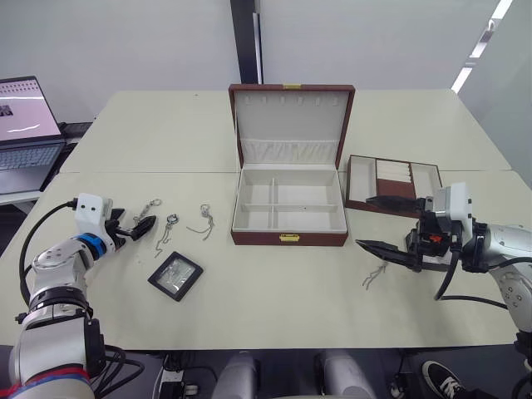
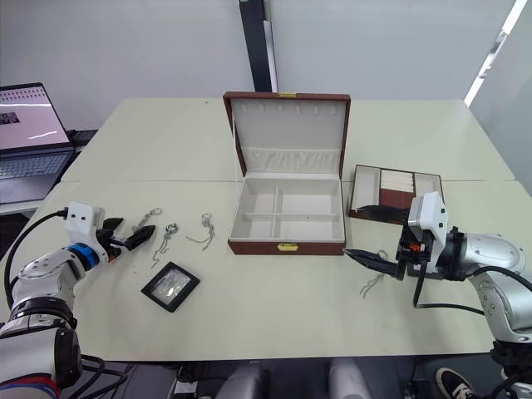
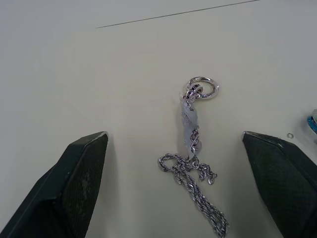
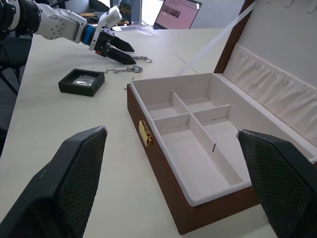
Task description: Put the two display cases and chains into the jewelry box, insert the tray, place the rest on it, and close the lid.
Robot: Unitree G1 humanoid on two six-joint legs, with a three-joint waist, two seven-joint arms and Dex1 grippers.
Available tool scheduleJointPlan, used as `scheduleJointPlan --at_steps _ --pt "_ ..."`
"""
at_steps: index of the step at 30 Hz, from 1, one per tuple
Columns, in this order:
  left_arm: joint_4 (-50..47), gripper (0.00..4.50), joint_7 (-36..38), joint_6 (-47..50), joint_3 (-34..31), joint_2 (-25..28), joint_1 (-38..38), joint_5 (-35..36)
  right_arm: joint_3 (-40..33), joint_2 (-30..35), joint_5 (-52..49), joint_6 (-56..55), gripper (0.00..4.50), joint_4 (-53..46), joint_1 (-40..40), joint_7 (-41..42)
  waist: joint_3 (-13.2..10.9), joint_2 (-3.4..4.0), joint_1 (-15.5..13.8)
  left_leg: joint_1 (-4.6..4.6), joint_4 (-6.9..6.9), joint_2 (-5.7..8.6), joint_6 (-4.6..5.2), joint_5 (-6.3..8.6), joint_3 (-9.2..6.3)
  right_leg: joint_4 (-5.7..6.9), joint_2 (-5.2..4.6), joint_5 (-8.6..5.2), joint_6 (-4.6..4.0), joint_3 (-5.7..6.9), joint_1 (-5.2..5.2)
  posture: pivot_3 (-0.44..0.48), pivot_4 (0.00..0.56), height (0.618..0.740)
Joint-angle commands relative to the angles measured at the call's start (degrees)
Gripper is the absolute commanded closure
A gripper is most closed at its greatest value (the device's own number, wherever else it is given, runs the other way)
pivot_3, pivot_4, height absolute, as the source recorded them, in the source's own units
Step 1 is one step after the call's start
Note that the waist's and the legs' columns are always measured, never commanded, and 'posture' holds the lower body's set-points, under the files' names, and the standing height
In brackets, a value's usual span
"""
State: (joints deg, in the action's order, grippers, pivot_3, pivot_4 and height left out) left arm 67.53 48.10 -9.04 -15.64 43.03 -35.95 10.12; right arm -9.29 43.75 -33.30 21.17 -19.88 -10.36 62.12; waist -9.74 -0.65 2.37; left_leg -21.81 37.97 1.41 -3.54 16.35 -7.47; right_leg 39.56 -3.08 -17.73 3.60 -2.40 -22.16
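Reddish-brown wood, cream lining: from the head camera the jewelry box (image 1: 288, 208) sits mid-table with its lid (image 1: 291, 125) propped upright, compartments bare, presumably waiting for loading. The tray (image 1: 391, 184) lies just right of it. One display case (image 1: 175, 275) and three chains (image 1: 171, 228) lie left of the box; a fourth chain (image 1: 375, 273) lies by the right gripper (image 1: 378, 223).

Left wrist view: left gripper (image 3: 183, 168) spread wide around a chain (image 3: 194, 158), long axis running away from the camera, ring end farthest out.

Right wrist view: fingers wide apart, aimed at the box, nothing held.
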Motion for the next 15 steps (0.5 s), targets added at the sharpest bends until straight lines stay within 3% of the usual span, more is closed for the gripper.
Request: scheduleJointPlan --at_steps 1,15 --pt "1.5 0.0 0.3 0.9 0.9 -0.9 -0.8 -1.1 -0.4 0.3 -1.1 0.4 0.03 -1.1 -1.0 -0.3 0.0 -0.01 -0.1 0.0 0.01 0.01 0.0 0.0 0.0 0.0 0.0 0.0 0.0 0.0 0.01 0.0 0.15 0.74" --pt "4.0 0.0 -1.9 2.3 1.2 -1.5 -2.8 -2.1 -0.1 0.2 -1.2 2.1 0.03 -2.3 -1.9 -1.7 0.0 -0.01 -0.4 0.01 0.03 0.02 0.0 0.0 0.01 0.02 -0.01 0.0 0.0 0.02 0.03 0.0 0.15 0.74"
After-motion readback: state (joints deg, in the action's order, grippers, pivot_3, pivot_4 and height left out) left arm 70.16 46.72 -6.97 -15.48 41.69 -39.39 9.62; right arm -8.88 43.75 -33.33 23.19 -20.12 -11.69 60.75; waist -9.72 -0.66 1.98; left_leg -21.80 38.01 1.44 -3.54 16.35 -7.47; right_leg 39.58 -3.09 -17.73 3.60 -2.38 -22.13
